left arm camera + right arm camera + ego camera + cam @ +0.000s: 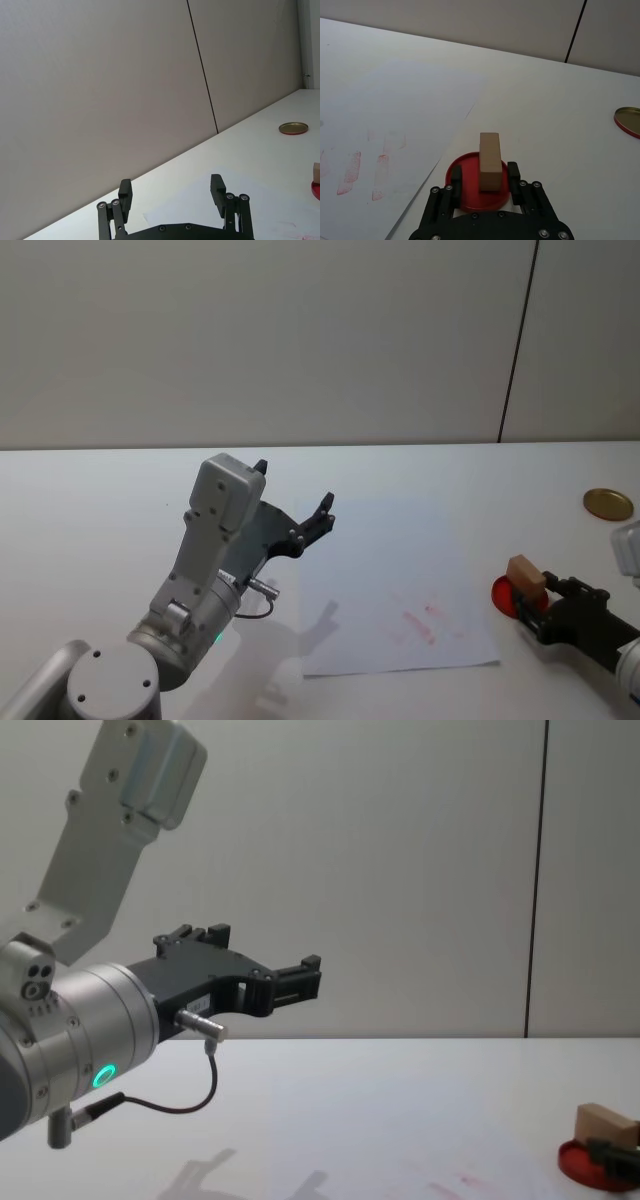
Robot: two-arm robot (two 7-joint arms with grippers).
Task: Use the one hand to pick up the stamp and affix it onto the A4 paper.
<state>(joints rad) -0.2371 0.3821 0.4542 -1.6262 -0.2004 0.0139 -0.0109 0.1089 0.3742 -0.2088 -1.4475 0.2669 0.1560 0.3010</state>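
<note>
Right gripper [484,176] low over the red ink pad [470,192], jaws opening around the stamp [490,161]; left gripper [172,192] raised, jaws apart.

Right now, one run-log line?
right gripper: opening around stamp, over ink pad | left gripper: open, raised | A4 paper: old prints

Right claw [527,596] opens around stamp [526,577] over red ink pad [505,596], beside A4 paper [395,585]. Left claw [293,502] raised, open, above worktop [90,510].
</note>
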